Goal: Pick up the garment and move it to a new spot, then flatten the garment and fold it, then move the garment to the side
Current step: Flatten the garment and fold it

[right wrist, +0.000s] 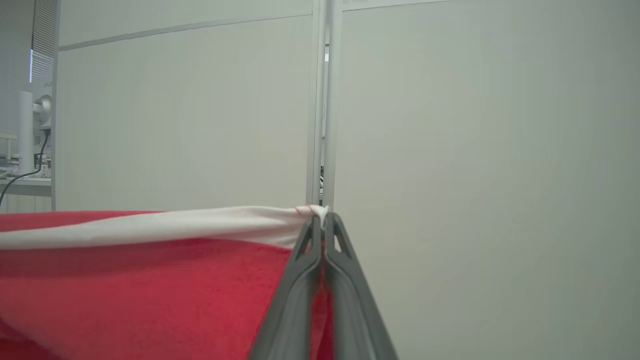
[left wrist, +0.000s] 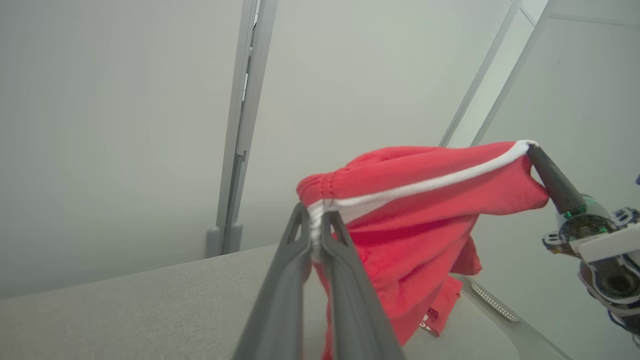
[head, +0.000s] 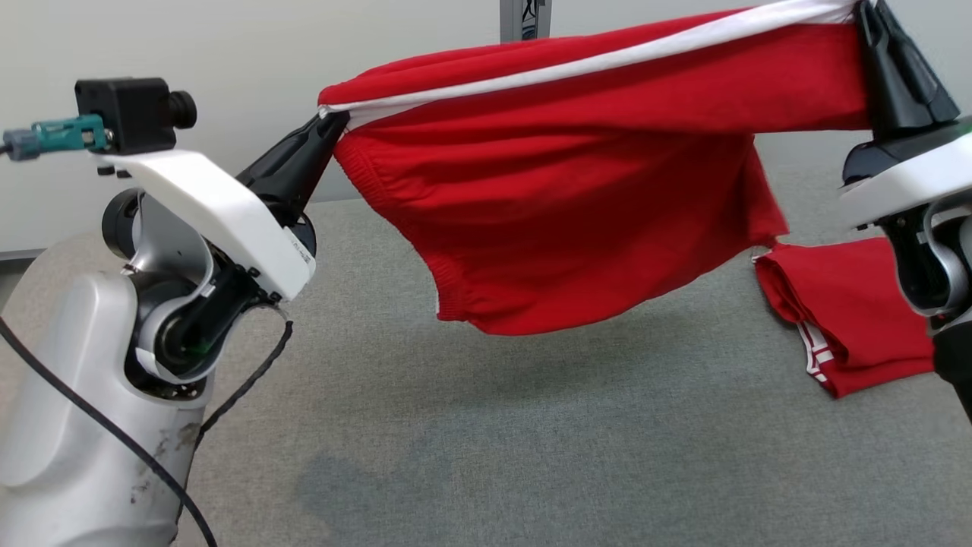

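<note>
I have the red knit garment with a white side stripe (head: 577, 190) strung taut over the grey desk (head: 456, 425), left end effector (head: 334, 121) and right end effector (head: 866, 19) each clamped shut on the stripe's ends, presumably to spread it flat.

I see the garment (head: 577, 228) in plain red, one white stripe (head: 607, 57) along its upper edge. My left gripper (left wrist: 312, 215) and right gripper (right wrist: 324, 218) are dark grey. The surface (head: 531, 441) is mottled grey and the wall (head: 228, 45) off-white.
</note>
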Available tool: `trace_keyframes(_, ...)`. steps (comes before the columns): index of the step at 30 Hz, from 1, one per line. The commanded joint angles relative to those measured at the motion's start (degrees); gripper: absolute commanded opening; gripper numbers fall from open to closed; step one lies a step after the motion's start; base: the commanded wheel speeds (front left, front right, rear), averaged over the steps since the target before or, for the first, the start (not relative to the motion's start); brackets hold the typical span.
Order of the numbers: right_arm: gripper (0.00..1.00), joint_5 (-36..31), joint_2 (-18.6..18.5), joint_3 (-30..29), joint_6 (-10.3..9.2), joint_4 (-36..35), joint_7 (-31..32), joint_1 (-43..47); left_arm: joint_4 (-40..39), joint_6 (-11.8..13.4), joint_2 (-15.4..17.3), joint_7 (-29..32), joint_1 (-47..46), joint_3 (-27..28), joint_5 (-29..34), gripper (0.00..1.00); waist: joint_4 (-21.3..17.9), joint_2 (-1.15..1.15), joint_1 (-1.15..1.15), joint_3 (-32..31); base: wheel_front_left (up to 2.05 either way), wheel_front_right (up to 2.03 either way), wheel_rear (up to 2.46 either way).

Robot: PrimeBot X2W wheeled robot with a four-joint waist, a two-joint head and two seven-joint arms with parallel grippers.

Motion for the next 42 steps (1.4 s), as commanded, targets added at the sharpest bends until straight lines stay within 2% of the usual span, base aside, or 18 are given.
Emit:
trace_keyframes(1,0.0,-0.6,-0.8,-0.3,-0.02,0.1,-0.1,-0.7,-0.1,0.8,0.9,1.9,-1.3,0.7,-1.2,0.0,-0.1,0.0,0.0,-0.2,0.0,0.0,0.0)
trace_keyframes(8,0.0,3.2,-0.8,-0.1,-0.02,1.4,3.0,-2.2,1.0,1.2,1.7,3.8,-3.9,0.0,-0.7,0.0,-0.2,0.0,0.0,-0.1,0.0,0.0,0.0)
trace_keyframes(15,0.0,5.3,-1.0,3.9,-0.02,2.7,6.5,1.1,2.0,0.0,0.9,2.5,-1.9,-1.8,0.3,0.0,-0.2,0.0,0.0,0.2,0.0,0.0,0.0)
trace_keyframes(23,0.0,4.8,0.1,9.9,-0.02,5.8,4.4,11.3,3.2,-2.2,0.4,-6.4,9.3,-5.0,4.8,0.0,0.3,0.0,0.0,3.5,0.0,0.0,0.0)
trace_keyframes(24,0.0,4.7,1.2,11.2,-0.02,7.3,3.3,13.6,3.7,-2.5,0.9,-9.7,12.3,-5.5,6.5,0.0,0.5,0.0,0.0,5.1,0.0,0.0,0.0)
trace_keyframes(29,0.0,3.4,2.3,13.3,-0.02,10.6,0.7,16.3,6.4,-3.5,0.5,-16.2,16.5,-6.8,9.3,0.0,1.9,0.0,0.0,7.6,0.0,0.0,0.0)
trace_keyframes(34,0.0,4.2,2.6,11.6,-0.02,10.6,-0.2,12.8,7.2,-4.6,0.7,-19.2,12.4,-6.2,10.2,0.0,2.7,0.0,0.0,7.6,0.0,0.0,0.0)
trace_keyframes(42,0.0,4.2,0.7,10.2,-0.02,9.2,-0.2,0.0,10.1,-6.6,0.6,-16.6,-2.2,-7.1,9.1,0.0,2.6,0.0,0.0,7.2,0.0,0.0,0.0)
